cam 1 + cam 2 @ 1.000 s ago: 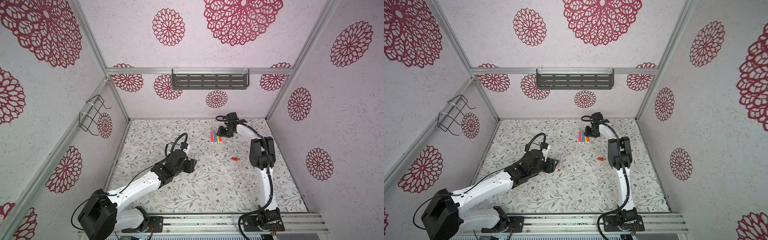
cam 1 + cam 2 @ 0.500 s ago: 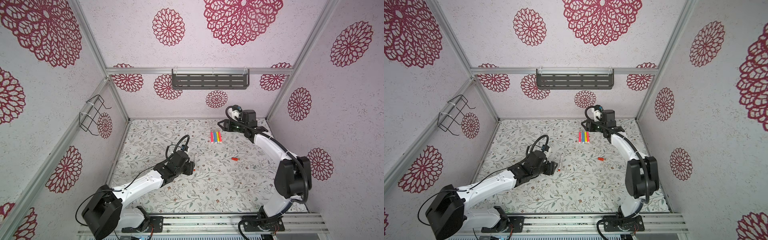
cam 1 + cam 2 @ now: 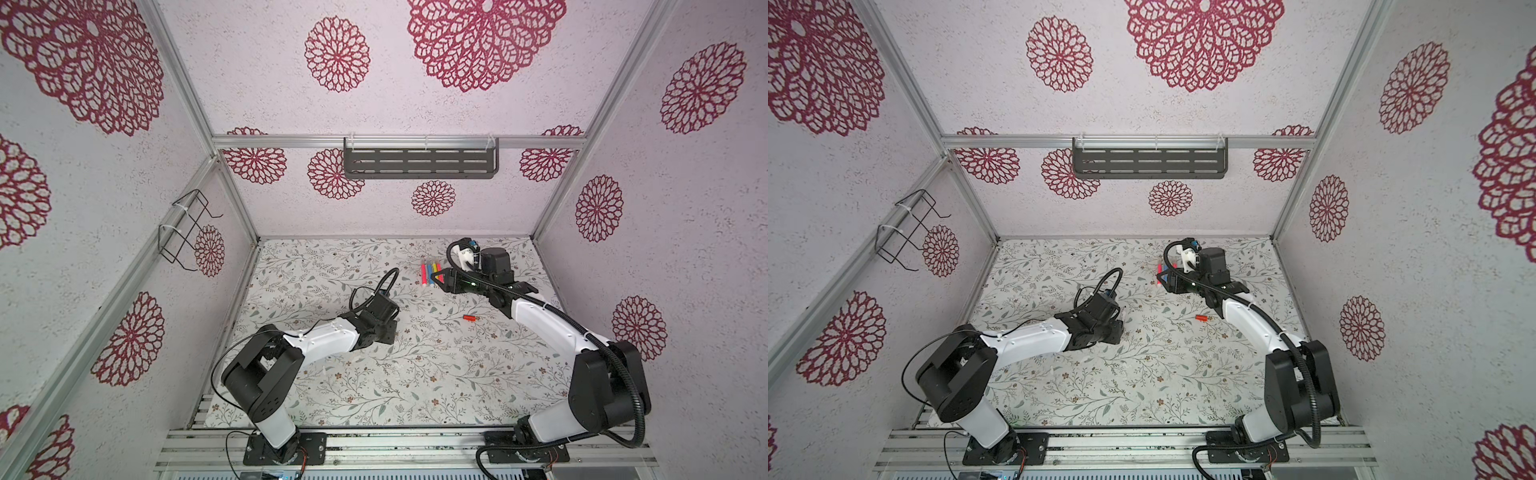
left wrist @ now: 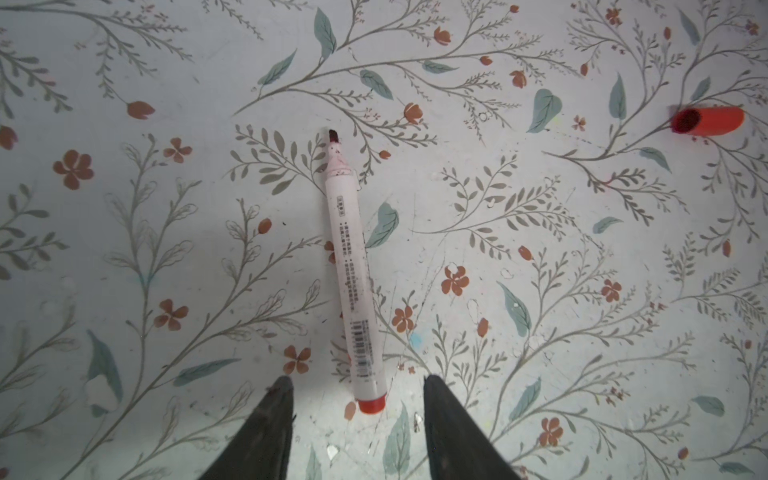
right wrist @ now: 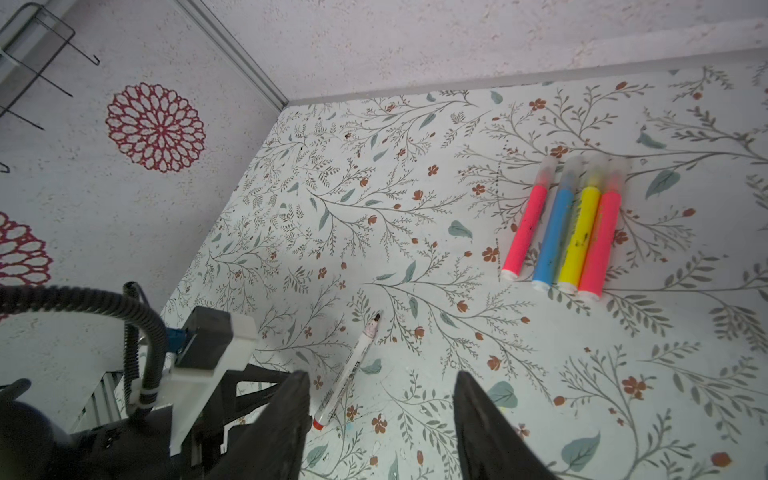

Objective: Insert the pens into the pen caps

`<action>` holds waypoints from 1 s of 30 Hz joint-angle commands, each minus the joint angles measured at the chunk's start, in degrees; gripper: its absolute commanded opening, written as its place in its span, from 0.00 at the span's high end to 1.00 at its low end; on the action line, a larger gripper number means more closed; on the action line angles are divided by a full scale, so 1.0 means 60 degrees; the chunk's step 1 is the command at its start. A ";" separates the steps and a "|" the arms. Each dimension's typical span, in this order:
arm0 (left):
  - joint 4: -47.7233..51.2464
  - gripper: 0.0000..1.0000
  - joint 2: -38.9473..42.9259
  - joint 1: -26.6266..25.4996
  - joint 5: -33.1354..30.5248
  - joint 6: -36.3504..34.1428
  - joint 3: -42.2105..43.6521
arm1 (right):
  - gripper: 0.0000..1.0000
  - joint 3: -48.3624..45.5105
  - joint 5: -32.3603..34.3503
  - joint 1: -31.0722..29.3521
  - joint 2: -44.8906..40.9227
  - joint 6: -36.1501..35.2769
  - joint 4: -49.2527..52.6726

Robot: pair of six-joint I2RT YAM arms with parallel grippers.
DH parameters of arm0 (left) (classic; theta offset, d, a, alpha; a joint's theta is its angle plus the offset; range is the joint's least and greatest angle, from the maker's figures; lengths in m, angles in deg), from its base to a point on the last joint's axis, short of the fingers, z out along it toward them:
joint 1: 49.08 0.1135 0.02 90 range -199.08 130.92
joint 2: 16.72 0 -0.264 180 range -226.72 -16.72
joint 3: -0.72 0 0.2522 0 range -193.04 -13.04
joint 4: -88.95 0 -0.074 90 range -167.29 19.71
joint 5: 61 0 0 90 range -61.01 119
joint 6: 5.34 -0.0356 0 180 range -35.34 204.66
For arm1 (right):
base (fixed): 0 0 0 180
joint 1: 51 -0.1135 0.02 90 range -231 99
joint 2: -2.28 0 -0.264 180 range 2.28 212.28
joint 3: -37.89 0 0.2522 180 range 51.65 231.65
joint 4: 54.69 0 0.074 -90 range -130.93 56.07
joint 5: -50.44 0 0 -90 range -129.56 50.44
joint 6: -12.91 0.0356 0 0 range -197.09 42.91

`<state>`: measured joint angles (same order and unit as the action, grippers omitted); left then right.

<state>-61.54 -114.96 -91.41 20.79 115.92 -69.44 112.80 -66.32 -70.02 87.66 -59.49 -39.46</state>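
An uncapped white pen (image 4: 351, 270) with a red end and dark tip lies flat on the floral mat. My left gripper (image 4: 356, 379) is open, its fingers either side of the pen's red end without touching it; in a top view the left gripper (image 3: 388, 328) hides this pen. A loose red pen cap (image 4: 706, 121) (image 3: 468, 318) lies apart, to the right. Four pens (image 5: 561, 232) (pink, blue, yellow, pink) lie in a row with pale translucent caps on them. My right gripper (image 5: 381, 374) (image 3: 442, 278) is open and empty, beside that row.
The back wall and its dark shelf (image 3: 419, 163) stand just behind the pen row (image 3: 431, 272). A wire rack (image 3: 185, 228) hangs on the left wall. The left arm's wrist camera (image 5: 208, 345) sits close to the white pen (image 5: 349, 370).
The right arm has drawn back, its elbow swinging out to the right, while its gripper has risen. The left arm has lowered its gripper toward the white pen.
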 commanded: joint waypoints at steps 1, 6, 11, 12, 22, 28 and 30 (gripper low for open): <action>0.0732 0.51 -0.0502 -0.0021 -0.0433 0.0106 -0.0556 | 0.43 -0.0153 0.0183 -0.0048 -0.0525 -0.0224 -0.0264; 0.1005 0.54 -0.0986 -0.0166 -0.0435 0.0106 -0.0831 | 0.43 -0.0462 0.0327 -0.0096 -0.0690 -0.0193 -0.0333; 0.1141 0.57 -0.1187 -0.0211 -0.0427 0.0072 -0.0905 | 0.43 -0.0625 0.0360 -0.0110 -0.0821 -0.0140 -0.0334; 0.1210 0.57 -0.1252 -0.0211 -0.0441 0.0064 -0.0928 | 0.43 -0.0650 0.0360 -0.0110 -0.0856 -0.0117 -0.0334; 0.1383 0.70 -0.1608 -0.0284 -0.0463 -0.0168 -0.0981 | 0.43 -0.0973 0.0388 -0.0139 -0.1057 0.0140 -0.0447; 0.1111 0.85 -0.1466 -0.0282 -0.0376 -0.0352 -0.0808 | 0.43 -0.1366 0.0319 -0.0147 -0.1171 0.0397 -0.0616; 0.0958 0.87 -0.1293 -0.0270 -0.0371 -0.0394 -0.0681 | 0.43 -0.1647 0.0226 -0.0154 -0.1270 0.0503 -0.0824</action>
<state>-54.48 -122.93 -92.59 18.14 114.46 -74.64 104.06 -64.75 -70.68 83.03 -58.07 -41.82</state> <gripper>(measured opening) 0.188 0.572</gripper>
